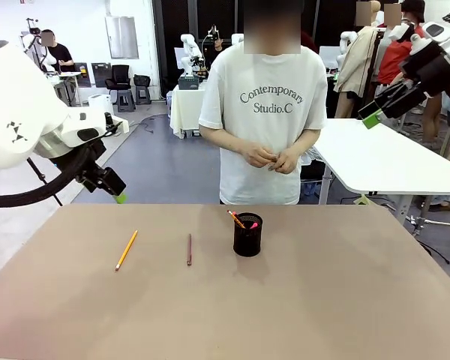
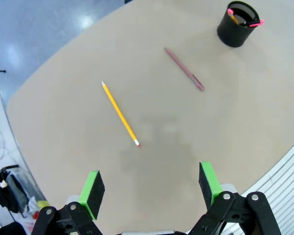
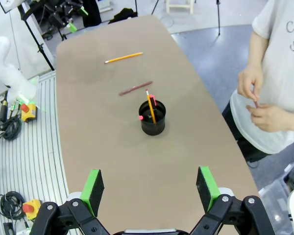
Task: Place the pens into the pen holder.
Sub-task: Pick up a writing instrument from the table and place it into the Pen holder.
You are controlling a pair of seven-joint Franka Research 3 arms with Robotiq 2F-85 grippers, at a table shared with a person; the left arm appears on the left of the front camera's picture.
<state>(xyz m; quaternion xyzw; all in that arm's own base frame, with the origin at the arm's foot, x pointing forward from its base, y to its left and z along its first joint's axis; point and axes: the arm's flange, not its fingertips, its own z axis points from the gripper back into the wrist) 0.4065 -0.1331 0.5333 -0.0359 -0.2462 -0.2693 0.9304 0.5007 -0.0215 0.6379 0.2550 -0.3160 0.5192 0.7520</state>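
- The yellow pencil [image 1: 126, 250] lies flat on the brown table [image 1: 345, 300], left of centre, and nothing is touching it.
- The dark red-brown pen [image 1: 188, 249] lies flat between the pencil and the pen holder [image 1: 247, 235], well apart from both.
- The holder is a black mesh cup standing upright near the table's middle, toward the far side. An orange stick and a pink-tipped stick lean inside it and poke over the rim.
- The left gripper [image 2: 149, 171] hangs high over the near left of the table with its fingers spread and nothing between them.
- The right gripper [image 3: 148, 171] is raised at the right, also spread wide and empty.
- Handling, as a judgement:
  - Both loose sticks look light, stiff and thin, and they probably roll.
  - They sit so low that the pads must come almost to the tabletop.
  - Pinching across the mid-shaft should keep them from tipping.
  - The holder looks light and could slide or topple if it is bumped.
- The mesh hides the lower ends of the sticks in the holder, so the exact count is unclear.
- The person's hands [image 1: 272, 156] are clasped beyond the far edge. It is unclear whether they are holding anything.
- In the front view the left arm's body leaves most of its gripper in view.
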